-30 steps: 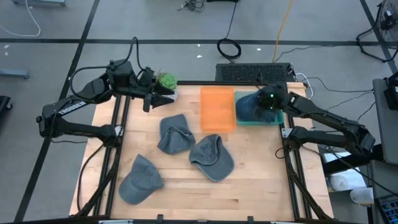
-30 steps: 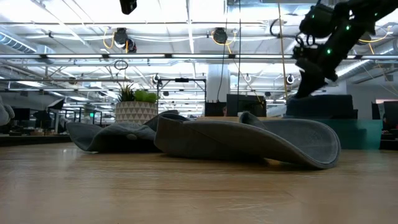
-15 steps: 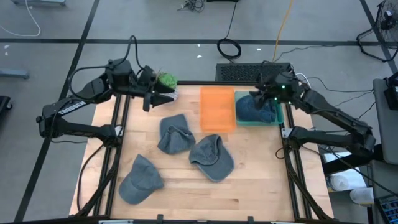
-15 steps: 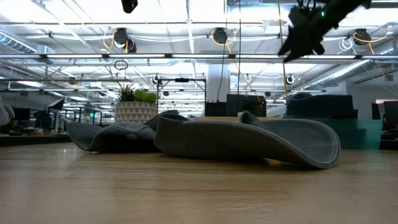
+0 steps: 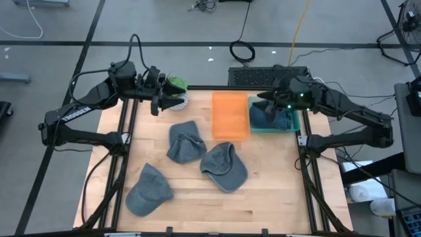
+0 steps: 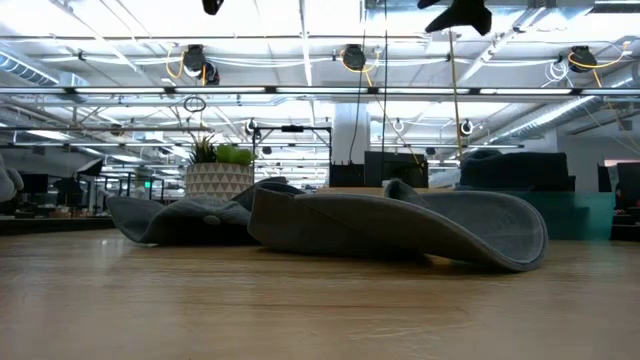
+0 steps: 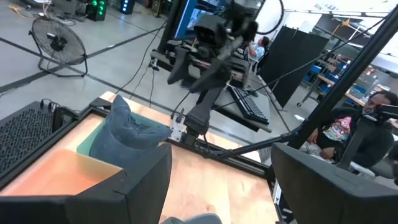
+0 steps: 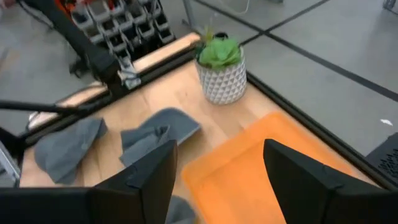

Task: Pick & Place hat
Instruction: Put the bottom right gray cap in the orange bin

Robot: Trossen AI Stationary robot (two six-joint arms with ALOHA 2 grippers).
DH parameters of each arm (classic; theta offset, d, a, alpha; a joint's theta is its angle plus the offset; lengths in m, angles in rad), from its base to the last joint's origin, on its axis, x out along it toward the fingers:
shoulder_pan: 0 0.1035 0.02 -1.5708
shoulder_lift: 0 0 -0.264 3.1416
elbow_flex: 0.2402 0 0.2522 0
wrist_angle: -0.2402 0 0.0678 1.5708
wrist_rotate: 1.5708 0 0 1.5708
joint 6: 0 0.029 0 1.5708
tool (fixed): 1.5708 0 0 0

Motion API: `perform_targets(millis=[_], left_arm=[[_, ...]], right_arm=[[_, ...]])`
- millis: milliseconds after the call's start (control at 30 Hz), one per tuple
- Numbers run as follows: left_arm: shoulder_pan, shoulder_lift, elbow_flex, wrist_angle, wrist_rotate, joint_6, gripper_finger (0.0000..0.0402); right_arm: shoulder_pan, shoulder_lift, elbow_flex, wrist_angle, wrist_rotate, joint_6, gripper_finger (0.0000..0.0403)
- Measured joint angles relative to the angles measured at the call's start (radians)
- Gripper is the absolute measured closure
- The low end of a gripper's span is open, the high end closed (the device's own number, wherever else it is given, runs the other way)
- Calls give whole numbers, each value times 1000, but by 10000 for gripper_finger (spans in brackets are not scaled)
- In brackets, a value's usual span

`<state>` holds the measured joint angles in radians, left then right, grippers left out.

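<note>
My right gripper has let go and lifted, fingers spread; the hat lies in the teal bin, upper right. Next I swing clear toward another cap

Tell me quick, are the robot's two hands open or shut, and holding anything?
Left end effector: open, holding nothing, beside the small potted green plant.
Right end effector: open, holding nothing.

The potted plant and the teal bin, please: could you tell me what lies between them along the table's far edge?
In the high view, the orange bin lies between the potted plant and the teal bin.
</note>
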<state>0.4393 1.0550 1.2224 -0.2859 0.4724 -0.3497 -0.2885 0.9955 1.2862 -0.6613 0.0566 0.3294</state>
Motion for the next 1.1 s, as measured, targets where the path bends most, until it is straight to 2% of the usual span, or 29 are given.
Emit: perform_targets(millis=[200,567,933,1100], left_arm=[[0,0,0,-1,-1,-21,117],[0,0,0,-2,-1,-52,117],[0,0,0,-3,0,-55,117],[0,0,0,-3,1,-55,117]], right_arm=[[127,70,44,-57,100,15,174],[312,127,45,-112,97,169,174],[475,133,45,-159,97,324,174],[487,133,45,-162,172,311,174]])
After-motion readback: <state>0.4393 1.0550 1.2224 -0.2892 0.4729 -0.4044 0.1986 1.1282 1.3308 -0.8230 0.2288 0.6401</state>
